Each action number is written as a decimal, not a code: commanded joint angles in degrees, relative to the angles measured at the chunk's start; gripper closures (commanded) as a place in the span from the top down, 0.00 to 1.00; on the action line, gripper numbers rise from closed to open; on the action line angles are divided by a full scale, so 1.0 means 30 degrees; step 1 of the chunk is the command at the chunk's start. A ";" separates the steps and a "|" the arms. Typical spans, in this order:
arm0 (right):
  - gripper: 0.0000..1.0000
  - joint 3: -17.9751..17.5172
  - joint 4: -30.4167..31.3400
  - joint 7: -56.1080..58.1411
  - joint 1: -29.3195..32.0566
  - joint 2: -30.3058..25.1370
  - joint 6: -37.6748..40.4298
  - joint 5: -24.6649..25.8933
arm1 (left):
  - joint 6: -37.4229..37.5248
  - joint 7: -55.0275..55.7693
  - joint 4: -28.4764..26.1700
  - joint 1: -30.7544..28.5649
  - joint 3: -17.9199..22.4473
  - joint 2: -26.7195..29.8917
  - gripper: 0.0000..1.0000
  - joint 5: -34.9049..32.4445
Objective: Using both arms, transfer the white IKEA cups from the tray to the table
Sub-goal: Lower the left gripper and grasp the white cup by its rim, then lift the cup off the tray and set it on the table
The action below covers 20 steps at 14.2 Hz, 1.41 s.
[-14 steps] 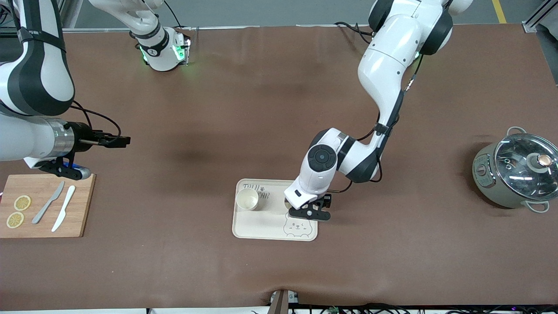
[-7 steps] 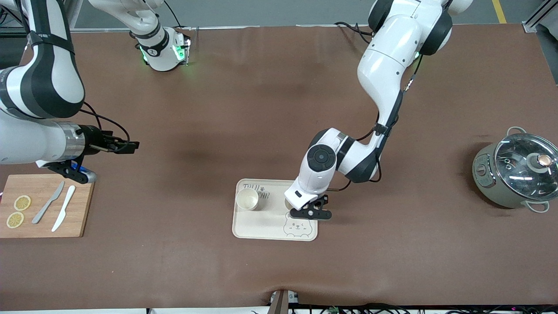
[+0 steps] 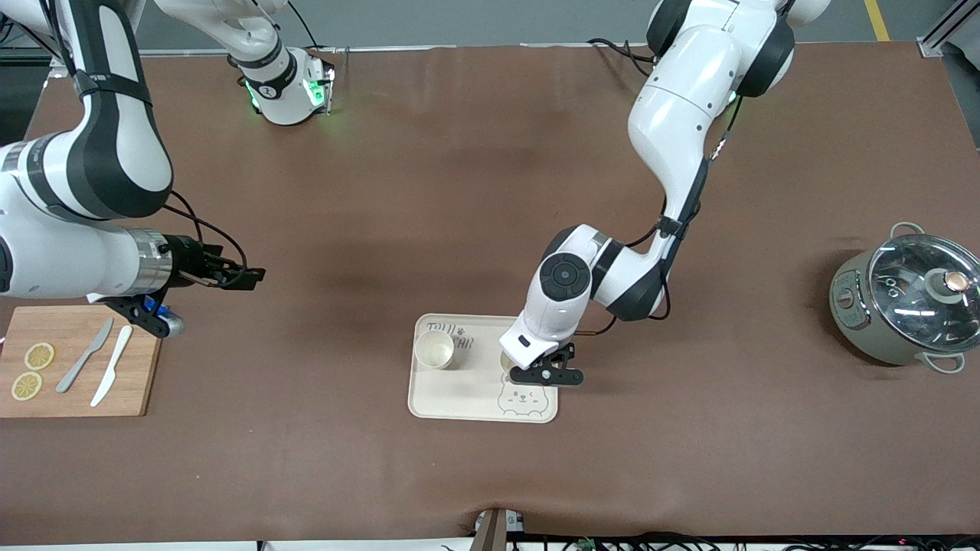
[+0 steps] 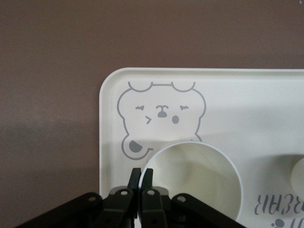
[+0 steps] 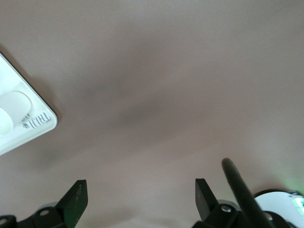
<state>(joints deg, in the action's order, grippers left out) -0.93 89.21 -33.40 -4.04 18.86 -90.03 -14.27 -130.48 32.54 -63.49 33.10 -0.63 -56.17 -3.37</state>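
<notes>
One white cup point(image 3: 434, 350) stands upright on the cream tray point(image 3: 459, 390), at the corner toward the right arm's end. The second white cup point(image 4: 194, 175) stands on the tray point(image 4: 266, 104) beside the bear drawing, and the left wrist mostly hides it in the front view. My left gripper point(image 4: 141, 173) is shut on this cup's rim, one finger inside the wall and one outside. It reaches down over the tray point(image 3: 514, 366). My right gripper point(image 3: 249, 273) hangs open and empty over bare table between the cutting board and the tray, its fingers wide apart point(image 5: 140, 190).
A wooden cutting board point(image 3: 138, 360) with two lemon slices point(image 3: 38, 356), a grey knife and a white knife lies at the right arm's end. A grey-green pot with a glass lid point(image 3: 907, 302) stands at the left arm's end. A brown mat covers the table.
The left gripper's fingers have closed on the cup's rim. The right arm has moved from over the cutting board toward the tray, still open.
</notes>
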 commanded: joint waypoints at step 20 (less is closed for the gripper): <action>1.00 0.0017 -0.0175 -0.7260 -0.3395 0.2324 -0.5227 -0.0254 | -0.5051 -0.8882 -2.0049 -1.5631 -1.0539 1.3680 0.00 0.0010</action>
<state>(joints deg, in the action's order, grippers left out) -1.02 89.21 -52.15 -12.83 24.75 -103.61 -14.45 -142.88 6.95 -116.25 -10.97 -29.95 -21.25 -3.36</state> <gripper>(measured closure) 0.000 0.965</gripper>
